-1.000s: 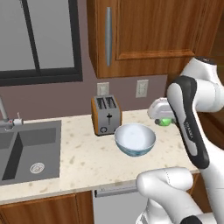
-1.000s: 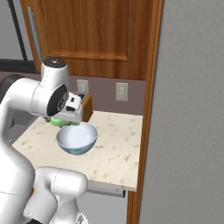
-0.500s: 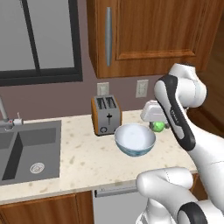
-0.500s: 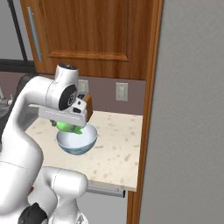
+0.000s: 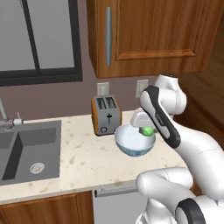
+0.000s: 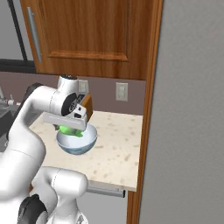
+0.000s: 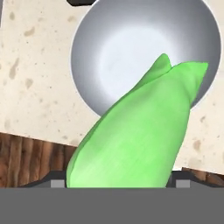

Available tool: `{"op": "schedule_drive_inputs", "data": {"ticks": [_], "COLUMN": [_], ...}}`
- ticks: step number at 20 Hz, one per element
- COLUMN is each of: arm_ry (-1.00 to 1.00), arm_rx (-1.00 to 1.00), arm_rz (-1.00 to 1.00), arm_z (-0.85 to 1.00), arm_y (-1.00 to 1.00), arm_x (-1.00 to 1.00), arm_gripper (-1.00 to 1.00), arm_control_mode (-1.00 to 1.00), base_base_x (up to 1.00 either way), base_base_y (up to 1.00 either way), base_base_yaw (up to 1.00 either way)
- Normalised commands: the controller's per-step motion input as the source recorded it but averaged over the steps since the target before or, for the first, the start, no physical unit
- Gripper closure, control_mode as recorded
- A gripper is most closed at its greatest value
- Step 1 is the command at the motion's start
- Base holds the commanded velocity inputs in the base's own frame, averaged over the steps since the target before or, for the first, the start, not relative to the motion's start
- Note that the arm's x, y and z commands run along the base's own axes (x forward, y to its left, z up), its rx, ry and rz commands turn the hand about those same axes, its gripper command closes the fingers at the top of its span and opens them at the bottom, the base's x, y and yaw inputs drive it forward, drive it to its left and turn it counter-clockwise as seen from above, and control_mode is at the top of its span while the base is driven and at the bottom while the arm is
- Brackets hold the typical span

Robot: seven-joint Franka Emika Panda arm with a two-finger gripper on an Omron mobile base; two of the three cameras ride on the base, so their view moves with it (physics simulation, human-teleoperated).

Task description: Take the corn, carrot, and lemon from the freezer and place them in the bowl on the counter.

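Left base view: you see the pincer (image 5: 146,129) positioned over the right rim of the bowl (image 5: 131,142), with the corn (image 5: 147,130) gripped between its jaws. The bowl stands on the tabletop (image 5: 83,162), just right of the toaster (image 5: 106,115). The sink (image 5: 27,148) lies at the far left of the tabletop, well apart from the bowl.

Right base view: you see the pincer (image 6: 72,130) above the near-left part of the bowl (image 6: 77,141), holding the corn (image 6: 70,131) over the bowl's rim. The bowl sits on the tabletop (image 6: 116,151) below the wooden wall cabinet (image 6: 92,37).

Hand view: you see the corn (image 7: 140,133) held between the pincer's jaws, its pointed husk tips reaching over the bowl (image 7: 122,48). The bowl's interior is bare white. The speckled tabletop (image 7: 30,78) surrounds the bowl.
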Motion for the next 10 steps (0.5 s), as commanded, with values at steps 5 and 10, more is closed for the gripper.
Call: {"op": "schedule_drive_inputs", "data": {"ticks": [5,10], "arm_ry": [0.11,0.04], "arm_rx": [0.0,0.0], "arm_rz": [0.0,0.0], "arm_z": [-0.34,-0.33], "arm_y": [0.14,0.01], "arm_x": [0.49,0.43], "arm_gripper": [1.0,1.0], "arm_control_mode": [-1.0,-1.0], "base_base_x": [0.0,0.0], "base_base_y": [0.0,0.0], "base_base_yaw": [0.0,0.0]}}
